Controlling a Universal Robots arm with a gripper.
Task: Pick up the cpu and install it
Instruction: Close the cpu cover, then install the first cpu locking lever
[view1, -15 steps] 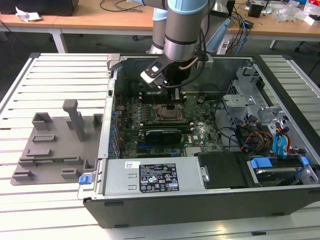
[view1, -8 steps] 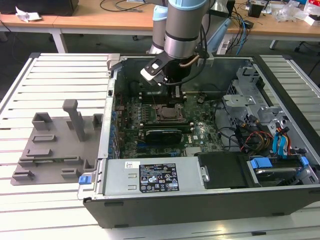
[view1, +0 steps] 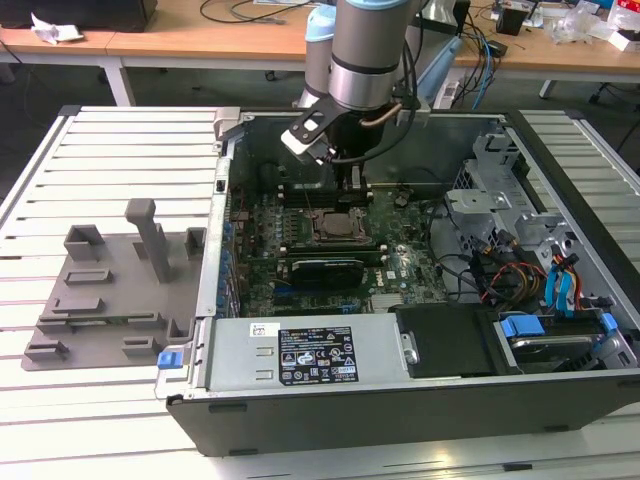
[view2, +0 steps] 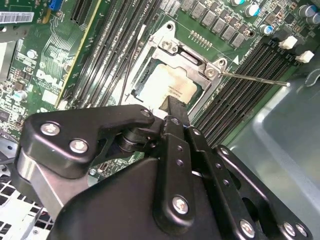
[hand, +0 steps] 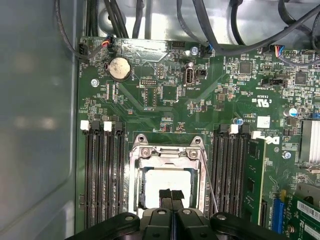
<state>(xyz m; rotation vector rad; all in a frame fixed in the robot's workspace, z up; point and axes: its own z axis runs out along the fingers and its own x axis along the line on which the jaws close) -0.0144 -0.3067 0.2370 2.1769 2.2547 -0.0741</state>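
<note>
White slatted surface (view1: 100, 150) nearest, grey fixture tray (view1: 110, 300) on it at the exterior view's left. Open computer case (view1: 400, 420) beside the tray, motherboard (view1: 400, 265) flat inside. Arm (view1: 365, 50) reaches down into the case. Jaws closed, 2 fingers (hand: 165, 196) pressed together, nothing between them, tips over 1 edge of the cpu (hand: 165, 181); contact cannot be told. The cpu lies flat in the socket frame (hand: 167, 152), silver top up. Retention lever (view2: 255, 80) stands free. Wooden desks (view1: 200, 40) beyond. Risk, as judged: a skewed chip under a downward push could bend socket pins.
</note>
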